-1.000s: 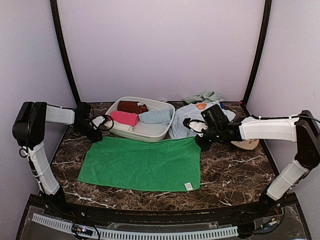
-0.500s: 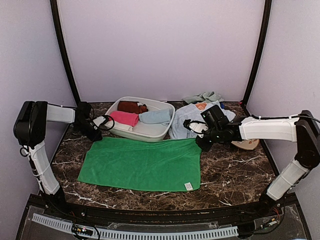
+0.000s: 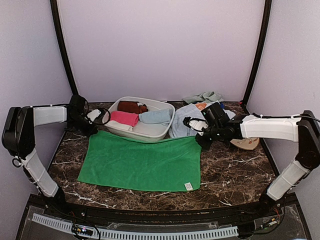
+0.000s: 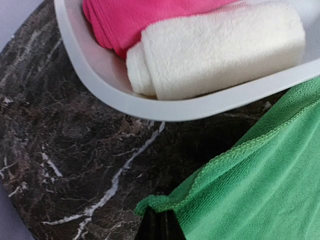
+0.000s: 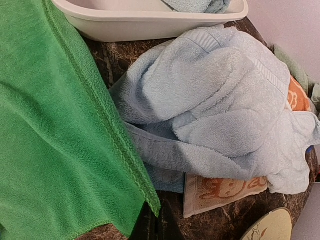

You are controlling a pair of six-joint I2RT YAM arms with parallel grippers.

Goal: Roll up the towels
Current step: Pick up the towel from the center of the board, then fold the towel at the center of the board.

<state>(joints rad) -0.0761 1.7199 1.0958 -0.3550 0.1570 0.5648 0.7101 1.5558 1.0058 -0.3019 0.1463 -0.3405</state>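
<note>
A bright green towel (image 3: 142, 162) lies spread flat on the marble table in front of the white basin (image 3: 150, 134). My left gripper (image 3: 93, 128) is shut on the towel's far left corner; the left wrist view shows that corner (image 4: 155, 204) bunched over the closed jaws (image 4: 160, 227). At the far right corner, my right gripper (image 3: 200, 141) is shut on the green towel (image 5: 50, 140), whose hem drapes over the jaws (image 5: 155, 225). A crumpled pale blue towel (image 5: 215, 100) lies just behind the right gripper, on top of a peach printed towel (image 5: 220, 190).
The basin (image 4: 100, 80) holds rolled towels: pink (image 3: 124, 118), white (image 4: 215, 50), brown (image 3: 131, 106) and pale blue (image 3: 155, 116). A tan disc (image 3: 246, 144) lies at the right beyond the right arm. A pale green cloth (image 3: 202, 96) sits by the back wall.
My left gripper has shut on the green towel's far left corner and lifted it almost straight up. The left arm has swung outward. The right gripper has barely moved.
</note>
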